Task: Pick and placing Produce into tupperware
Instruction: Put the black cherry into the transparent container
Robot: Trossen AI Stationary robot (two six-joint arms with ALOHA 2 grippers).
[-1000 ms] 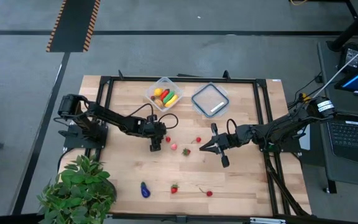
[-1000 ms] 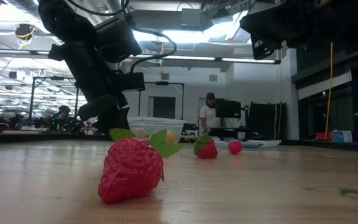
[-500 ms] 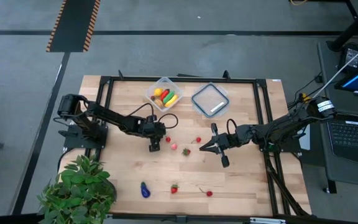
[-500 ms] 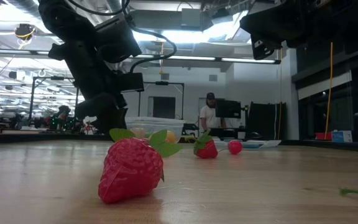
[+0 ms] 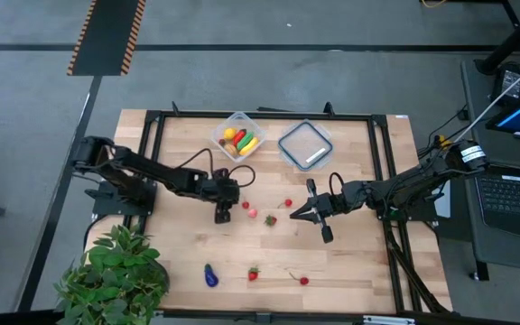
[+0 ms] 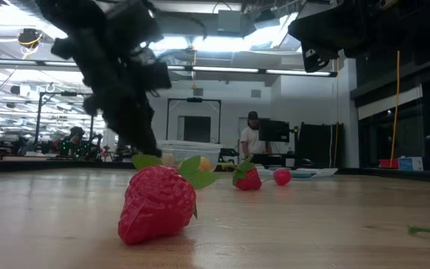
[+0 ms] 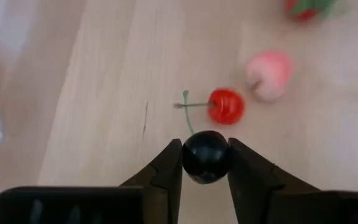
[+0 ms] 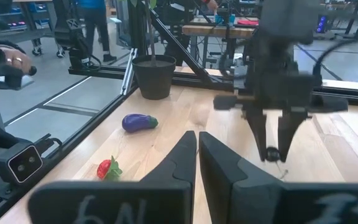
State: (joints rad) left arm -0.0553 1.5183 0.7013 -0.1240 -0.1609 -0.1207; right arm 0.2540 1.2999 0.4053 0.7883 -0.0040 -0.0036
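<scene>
Left end effector [image 7: 206, 163] is clamped on a dark cherry [image 7: 206, 155]; the tub [image 5: 238, 134] sits just up-counter, closest to this arm. Right end effector [image 8: 197, 149] is clenched, empty.

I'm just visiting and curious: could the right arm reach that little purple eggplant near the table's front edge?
Probably yes: bare wood lies between the shut right pincer and the eggplant, though it's far off.

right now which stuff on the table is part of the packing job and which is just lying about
Part of the job:
- tupperware, some produce already inside
- four cherries, one between the left gripper fingers
- strawberry
- eggplant
- pink peach

Just lying about:
- lid
- potted plant
</scene>
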